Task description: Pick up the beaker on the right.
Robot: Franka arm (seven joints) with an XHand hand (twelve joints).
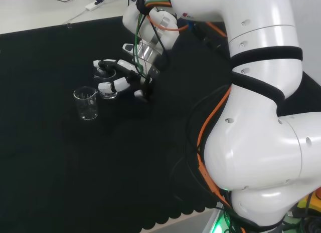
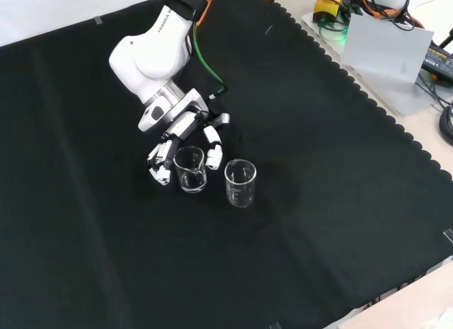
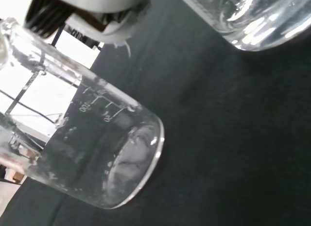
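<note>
Two clear glass beakers stand on the black cloth. In the head view the right-hand beaker [image 1: 108,94] sits between the fingers and thumb of the black and white hand [image 1: 124,78]. The front view has this beaker [image 2: 191,170] on the left, with the hand's [image 2: 178,134] fingers [image 2: 160,165] curled along one side and the thumb [image 2: 213,154] against the other. Its base rests on the cloth. The wrist view brings it [image 3: 97,153] up close, graduated marks visible. The second beaker [image 1: 86,103] [image 2: 241,182] [image 3: 252,14] stands free just beside it.
The arm's white links [image 1: 261,118] take up the right of the head view. In the front view the wrist link [image 2: 152,56] rises behind the hand. The cloth's scalloped edge [image 2: 368,102] runs along the right, with cables and a grey sheet [image 2: 389,49] beyond it.
</note>
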